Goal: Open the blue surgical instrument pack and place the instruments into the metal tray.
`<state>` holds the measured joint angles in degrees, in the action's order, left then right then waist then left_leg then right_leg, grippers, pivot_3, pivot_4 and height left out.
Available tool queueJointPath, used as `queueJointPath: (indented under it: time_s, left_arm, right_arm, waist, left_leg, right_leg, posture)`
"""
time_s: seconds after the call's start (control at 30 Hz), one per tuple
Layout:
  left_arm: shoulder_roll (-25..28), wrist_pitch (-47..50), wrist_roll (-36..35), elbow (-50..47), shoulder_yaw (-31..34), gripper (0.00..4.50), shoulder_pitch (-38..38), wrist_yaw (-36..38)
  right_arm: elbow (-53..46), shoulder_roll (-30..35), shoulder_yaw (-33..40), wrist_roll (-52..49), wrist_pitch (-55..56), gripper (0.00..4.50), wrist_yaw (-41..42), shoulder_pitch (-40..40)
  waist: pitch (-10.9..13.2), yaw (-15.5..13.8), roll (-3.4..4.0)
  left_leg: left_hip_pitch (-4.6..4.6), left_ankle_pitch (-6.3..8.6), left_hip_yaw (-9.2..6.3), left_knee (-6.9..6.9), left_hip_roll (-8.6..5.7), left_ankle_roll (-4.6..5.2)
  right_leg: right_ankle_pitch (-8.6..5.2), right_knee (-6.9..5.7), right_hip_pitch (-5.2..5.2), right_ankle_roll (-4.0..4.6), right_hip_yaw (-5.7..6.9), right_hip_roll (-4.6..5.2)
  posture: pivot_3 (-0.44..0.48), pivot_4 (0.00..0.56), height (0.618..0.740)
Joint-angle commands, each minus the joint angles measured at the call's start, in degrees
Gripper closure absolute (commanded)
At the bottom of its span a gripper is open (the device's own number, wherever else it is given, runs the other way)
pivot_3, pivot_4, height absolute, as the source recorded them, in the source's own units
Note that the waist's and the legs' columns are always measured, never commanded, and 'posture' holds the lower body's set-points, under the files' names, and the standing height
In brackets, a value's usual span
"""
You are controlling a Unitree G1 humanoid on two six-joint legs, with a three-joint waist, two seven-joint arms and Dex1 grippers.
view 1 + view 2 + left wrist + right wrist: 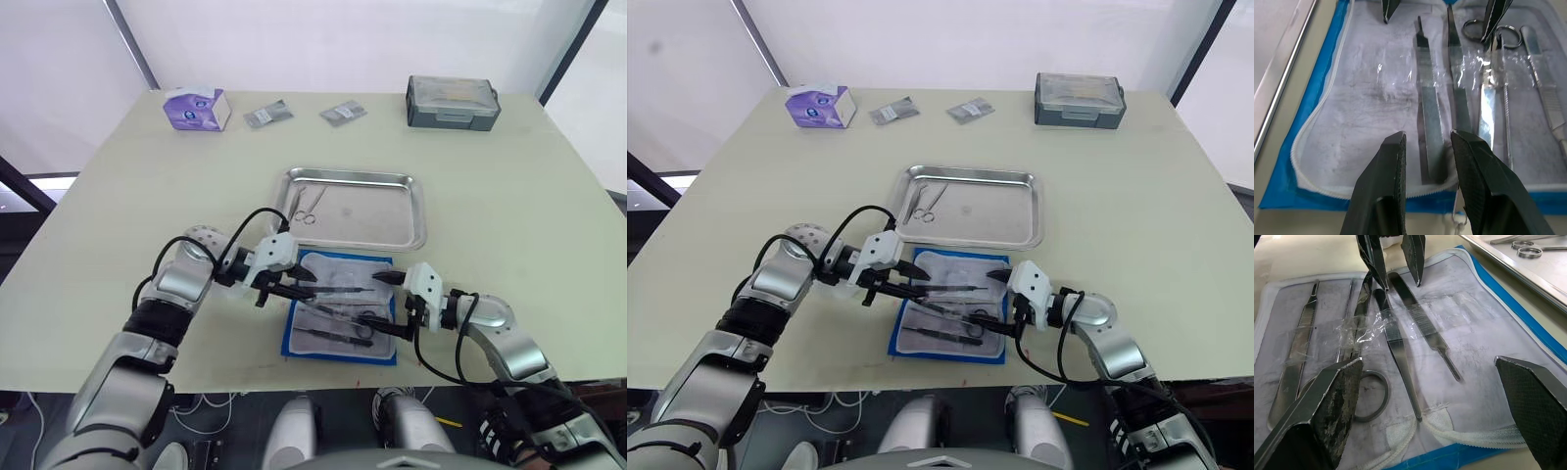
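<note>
Blue pack, head views: the blue surgical instrument pack (341, 306) lies unfolded at the near table edge, pale lining up, just near of the metal tray (392, 227); we count several instruments (338, 315) left on the lining.
Tray, head views: one ring-handled scissors (308, 205) and a slim tool already lie in the tray's left part; the rest of the tray is bare steel.
Grippers, head views: left gripper (302, 285) sits over the pack's left far part, right gripper (384, 280) over its right far corner, both low and facing each other.
Background, head views: purple tissue box (197, 108) far left, grey lidded box (453, 101) far right, two small packets (266, 115) between them; none in play.
Left wrist view: left fingers (1383, 176) are parted, nothing between them, straddling the end of a flat straight tool (1429, 122); clear tape (1484, 63) crosses the tools.
Right wrist view: right fingers (1334, 396) are spread wide and empty above the lining; a ring handle (1371, 394) and slim tweezers (1403, 367) lie below.
Step, our call: pack is open, two tools transferred, we're at picking the next.
Next move, our call: left lowers and closes on the flat tool, lifts it clear of the tape, carries it far to the tray.
</note>
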<state>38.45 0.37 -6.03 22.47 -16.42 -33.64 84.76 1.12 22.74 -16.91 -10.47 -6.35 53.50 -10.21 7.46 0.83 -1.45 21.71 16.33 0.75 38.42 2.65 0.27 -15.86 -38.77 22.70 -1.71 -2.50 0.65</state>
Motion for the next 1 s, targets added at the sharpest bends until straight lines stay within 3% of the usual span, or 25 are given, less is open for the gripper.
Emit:
queueJointPath:
  time_s: [0.03, 0.37, 0.53, 1.0]
  left_arm:
    - [-0.5, -1.2, 2.0, 2.4, -0.6, 2.96, -0.7, -1.1]
    - [-0.9, -1.8, 1.8, 3.2, -1.6, 2.96, -0.8, 2.1]
    - [-0.8, -1.3, 1.4, 2.2, -1.3, 4.47, -0.5, 2.9]
    - [-0.8, 2.3, -1.2, -1.7, 1.0, 4.47, -2.9, 2.8]
  right_arm:
    - [5.1, 1.5, -2.1, 2.6, -2.8, 0.00, 0.1, 3.3]
    - [5.1, 1.6, -2.0, 2.6, -2.8, 0.00, 0.0, 3.3]
    - [4.8, 1.7, -1.9, 2.5, -2.9, 0.00, -0.1, 3.5]
    - [4.8, 1.8, -2.2, 2.5, -3.0, 0.00, 0.3, 3.5]
  waist:
    - [0.0, 0.0, -0.01]
    - [0.0, 0.0, 0.00]
    - [0.0, 0.0, 0.00]
    - [0.0, 0.0, 0.00]
  left_leg:
    - [0.00, 0.00, 0.00, 0.00, 0.00, 0.00]
    - [-0.01, 0.00, 0.01, 0.00, 0.00, 0.00]
    - [0.00, 0.00, 0.00, 0.00, 0.00, 0.00]
    - [0.01, 0.00, -0.01, 0.00, 0.00, 0.00]
  right_leg:
    - [0.00, 0.00, 0.00, 0.00, 0.00, 0.00]
    - [0.00, 0.00, 0.00, 0.00, 0.00, 0.00]
    - [0.00, 0.00, 0.00, 0.00, 0.01, 0.00]
    - [0.00, 0.00, 0.00, 0.00, 0.01, 0.00]
  posture:
    - [0.000, 0.150, 0.731]
    - [0.000, 0.150, 0.731]
    - [0.000, 0.150, 0.731]
    - [0.000, 0.150, 0.731]
